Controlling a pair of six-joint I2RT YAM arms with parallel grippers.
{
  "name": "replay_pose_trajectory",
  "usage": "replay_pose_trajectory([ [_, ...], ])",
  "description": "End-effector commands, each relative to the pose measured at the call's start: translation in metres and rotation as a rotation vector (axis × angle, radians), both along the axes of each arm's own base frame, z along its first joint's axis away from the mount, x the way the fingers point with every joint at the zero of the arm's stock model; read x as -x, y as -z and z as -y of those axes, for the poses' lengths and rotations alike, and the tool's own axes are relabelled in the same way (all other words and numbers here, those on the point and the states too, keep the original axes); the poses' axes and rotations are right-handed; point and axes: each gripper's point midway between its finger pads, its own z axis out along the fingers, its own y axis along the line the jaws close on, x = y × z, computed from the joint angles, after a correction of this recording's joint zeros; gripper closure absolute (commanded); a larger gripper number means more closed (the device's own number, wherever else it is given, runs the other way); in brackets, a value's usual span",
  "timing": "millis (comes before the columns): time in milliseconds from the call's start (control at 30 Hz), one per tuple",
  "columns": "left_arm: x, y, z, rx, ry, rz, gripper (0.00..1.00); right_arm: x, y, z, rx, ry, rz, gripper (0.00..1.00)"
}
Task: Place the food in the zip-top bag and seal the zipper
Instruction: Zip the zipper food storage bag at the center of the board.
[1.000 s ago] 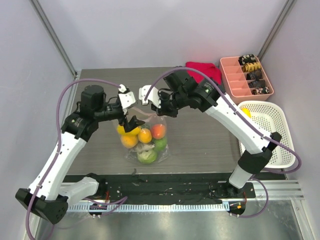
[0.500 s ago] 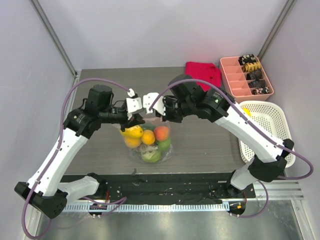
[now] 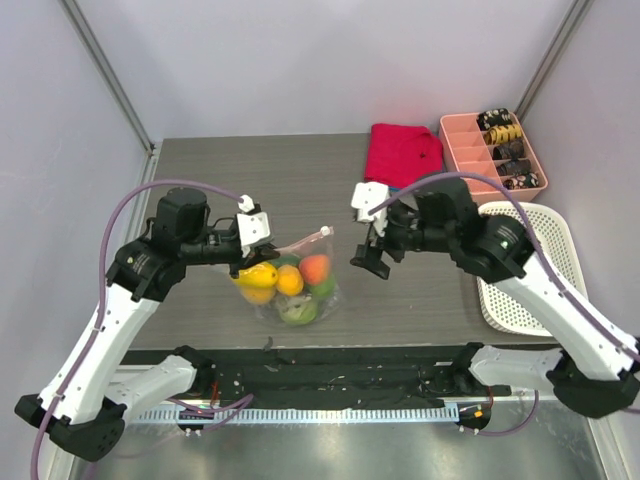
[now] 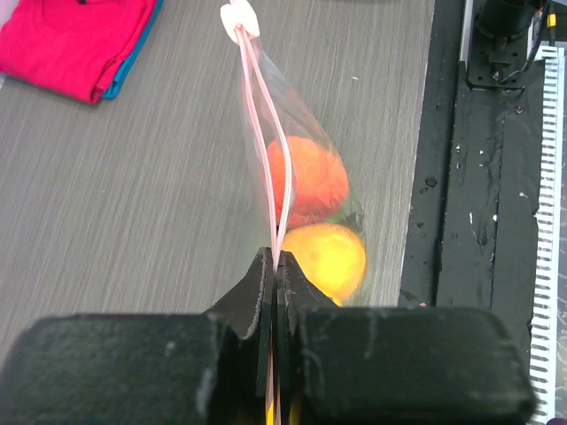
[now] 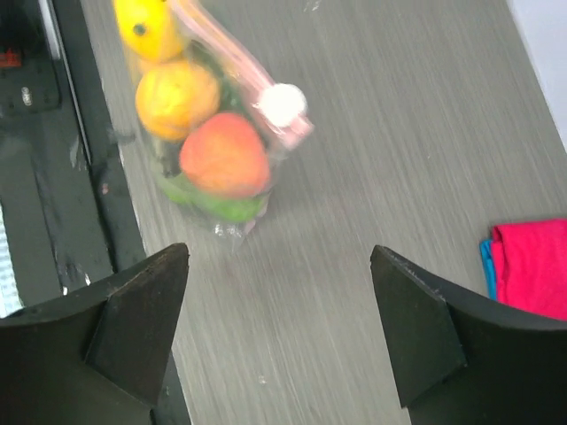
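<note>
My left fingers were pinched tight on the pale pink zipper strip at one end of the mouth of the clear, crinkly zip-top bag, with only the thin plastic lips between them. From that grip the strip ran away toward its white slider tab at the far end. Along that stretch its two halves stood slightly apart in a narrow loop.

The toy food sat inside the bag: a yellow lemon-like piece, an orange round one, a red-orange one and a green one beneath them. The bag was toward the near edge of the grey wood-grain tabletop, left of centre.

My right fingers were spread wide and held nothing, poised above the tabletop to the right of the bag and apart from it. Beyond them a folded red cloth lay at the back of the tabletop. A pink compartment tray sat beside it, and a white plastic basket stood at the right edge.
</note>
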Motion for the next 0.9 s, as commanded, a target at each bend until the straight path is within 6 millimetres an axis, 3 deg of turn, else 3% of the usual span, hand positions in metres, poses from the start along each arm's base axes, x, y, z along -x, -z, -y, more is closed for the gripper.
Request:
replay_pose_trajectory([
  [0, 0.005, -0.016, 0.001, 0.034, 0.035, 0.074, 1.0, -0.002, -0.023, -0.006, -0.25, -0.048, 0.001, 0.12],
  [233, 0.008, -0.019, 0.0, 0.033, 0.04, 0.073, 1.0, -0.003, -0.023, -0.023, -0.398, -0.132, 0.043, 0.18],
  [467, 0.01, -0.018, 0.0, 0.026, 0.053, 0.075, 1.0, -0.019, -0.015, -0.044, -0.432, -0.159, 0.037, 0.2],
  [667, 0.01, -0.015, 0.001, 0.026, 0.059, 0.069, 1.0, -0.016, -0.006, -0.057, -0.453, -0.212, -0.029, 0.45],
  [867, 0.008, -0.015, 0.001, 0.028, 0.048, 0.067, 1.0, -0.01, 0.005, -0.058, -0.442, -0.234, -0.074, 0.66],
])
